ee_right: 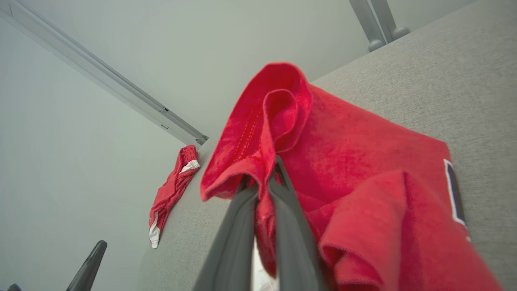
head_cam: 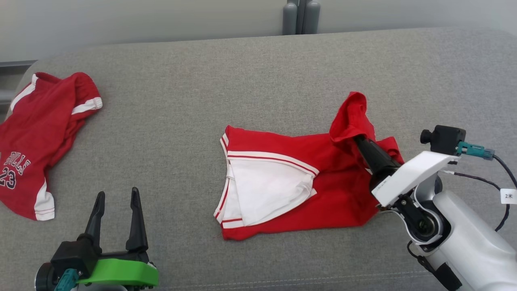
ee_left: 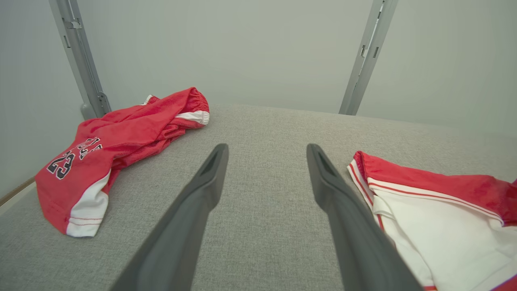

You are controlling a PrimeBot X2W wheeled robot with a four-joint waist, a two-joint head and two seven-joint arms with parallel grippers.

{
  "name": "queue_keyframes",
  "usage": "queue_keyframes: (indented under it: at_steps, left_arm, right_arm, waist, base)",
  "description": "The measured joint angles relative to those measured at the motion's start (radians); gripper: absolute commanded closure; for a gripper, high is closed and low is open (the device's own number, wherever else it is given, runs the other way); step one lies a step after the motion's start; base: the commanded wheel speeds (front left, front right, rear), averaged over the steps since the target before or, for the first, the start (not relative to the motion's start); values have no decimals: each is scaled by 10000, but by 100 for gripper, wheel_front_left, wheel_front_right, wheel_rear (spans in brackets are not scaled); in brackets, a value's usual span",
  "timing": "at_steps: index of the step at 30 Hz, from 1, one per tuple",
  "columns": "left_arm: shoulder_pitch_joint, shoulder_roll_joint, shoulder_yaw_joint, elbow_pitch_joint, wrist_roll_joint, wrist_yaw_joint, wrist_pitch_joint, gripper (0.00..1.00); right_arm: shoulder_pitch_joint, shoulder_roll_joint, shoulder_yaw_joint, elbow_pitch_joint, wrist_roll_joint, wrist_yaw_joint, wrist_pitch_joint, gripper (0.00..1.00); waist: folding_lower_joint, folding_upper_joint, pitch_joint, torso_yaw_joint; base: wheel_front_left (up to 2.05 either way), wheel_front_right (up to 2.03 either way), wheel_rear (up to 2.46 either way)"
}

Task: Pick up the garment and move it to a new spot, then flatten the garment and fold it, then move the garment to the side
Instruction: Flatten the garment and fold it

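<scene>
A red garment (head_cam: 299, 182) with white panels and striped trim lies partly folded in the middle of the grey padded surface (head_cam: 194, 113). My right gripper (head_cam: 357, 139) is shut on a bunched fold of its red cloth at the garment's right end, lifting that edge (ee_right: 262, 153) up. The same garment's white panel (ee_left: 440, 226) shows at the right of the left wrist view. My left gripper (head_cam: 117, 198) stands open at the lower left, nothing between its fingers (ee_left: 202, 190), apart from the garment.
A second red garment (head_cam: 36, 149) marked "BULLS 23" lies crumpled at the surface's far left, also seen as the numbered jersey (ee_left: 109, 149) and a small red heap (ee_right: 171, 190). Grey posts (head_cam: 301, 16) stand behind the surface against a pale wall.
</scene>
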Motion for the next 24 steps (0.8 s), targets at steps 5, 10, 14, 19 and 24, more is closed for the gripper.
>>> queue_keyframes:
  at_steps: [5,10,14,19,24]
  left_arm:
    - [-94,0,-178,109,-102,2,0,0]
    - [-97,2,-297,174,-159,6,0,0]
    - [-121,2,-508,199,-182,35,0,0]
    - [-277,0,-765,213,-257,67,0,0]
    - [-462,2,-1001,305,-341,65,0,0]
  right_arm:
    - [-82,395,439,-234,61,-2,58,100]
    - [-199,823,851,-148,23,-2,75,100]
    - [-403,1164,1022,144,-96,-2,-21,100]
    - [-838,1676,1312,880,-378,-2,-63,100]
    - [-1339,2224,1513,1768,-548,-2,-192,100]
  waist:
    - [0,0,-15,254]
    - [0,0,-66,478]
    - [0,0,-81,678]
    - [0,0,-10,911]
    - [0,0,99,1182]
  base:
    - [0,0,0]
    - [0,0,0]
    - [0,0,0]
    - [0,0,0]
    - [0,0,0]
